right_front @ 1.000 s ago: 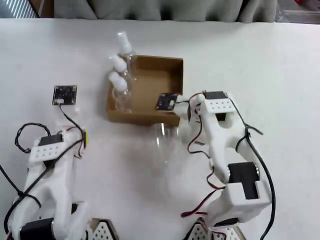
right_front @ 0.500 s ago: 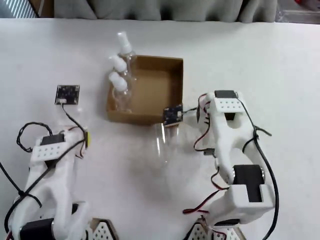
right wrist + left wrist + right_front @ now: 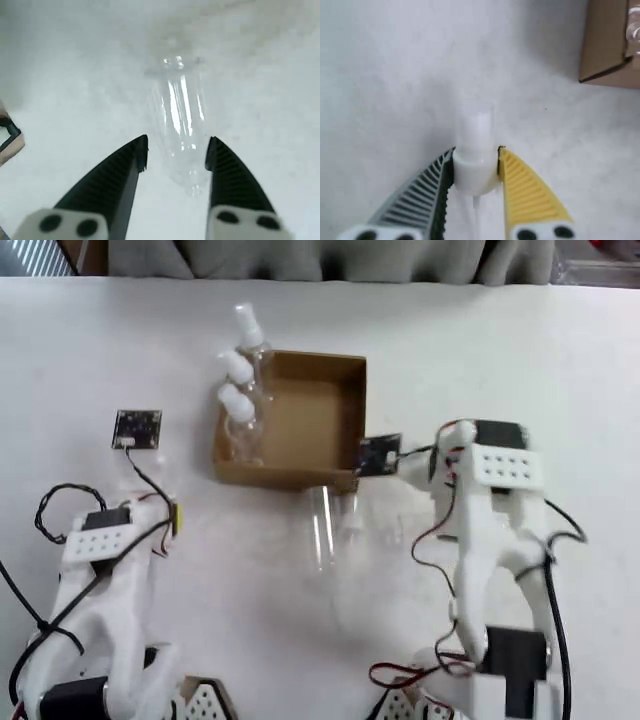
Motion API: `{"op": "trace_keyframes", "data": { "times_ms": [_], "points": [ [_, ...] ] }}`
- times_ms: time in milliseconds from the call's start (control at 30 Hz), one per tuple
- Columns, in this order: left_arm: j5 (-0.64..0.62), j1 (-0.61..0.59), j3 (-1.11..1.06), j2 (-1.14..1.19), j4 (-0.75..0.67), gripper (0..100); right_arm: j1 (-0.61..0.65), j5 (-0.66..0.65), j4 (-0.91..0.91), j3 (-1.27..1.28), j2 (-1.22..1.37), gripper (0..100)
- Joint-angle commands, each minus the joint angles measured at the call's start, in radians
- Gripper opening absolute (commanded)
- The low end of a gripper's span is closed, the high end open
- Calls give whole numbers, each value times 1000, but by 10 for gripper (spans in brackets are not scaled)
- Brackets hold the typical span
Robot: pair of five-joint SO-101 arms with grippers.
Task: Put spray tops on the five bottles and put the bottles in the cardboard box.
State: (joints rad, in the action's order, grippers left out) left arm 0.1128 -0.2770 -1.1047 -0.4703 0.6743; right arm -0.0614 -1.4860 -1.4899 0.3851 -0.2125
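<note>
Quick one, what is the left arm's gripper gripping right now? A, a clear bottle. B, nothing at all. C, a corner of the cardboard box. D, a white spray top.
D: in the left wrist view the left gripper has its fingers pressed against both sides of the white spray top.

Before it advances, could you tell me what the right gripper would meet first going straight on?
Most likely the clear bottle: it lies in line with the right gripper, whose jaws stand open; depth is unclear.
</note>
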Motion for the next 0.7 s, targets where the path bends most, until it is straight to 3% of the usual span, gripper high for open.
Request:
{"op": "trace_keyframes", "data": {
  "times_ms": [0,133,267,467,667],
  "points": [
    [11,12,8,-38,-15,22,-97,157,7,-17,-162,79],
    [11,12,8,-38,-15,22,-255,423,97,21,-209,14],
    [11,12,8,-38,-15,22,-427,589,213,123,-208,23],
    [11,12,8,-38,-15,22,-596,769,427,292,-219,23],
    [11,12,8,-38,-14,22,-610,802,469,405,-219,27]
  ]
}}
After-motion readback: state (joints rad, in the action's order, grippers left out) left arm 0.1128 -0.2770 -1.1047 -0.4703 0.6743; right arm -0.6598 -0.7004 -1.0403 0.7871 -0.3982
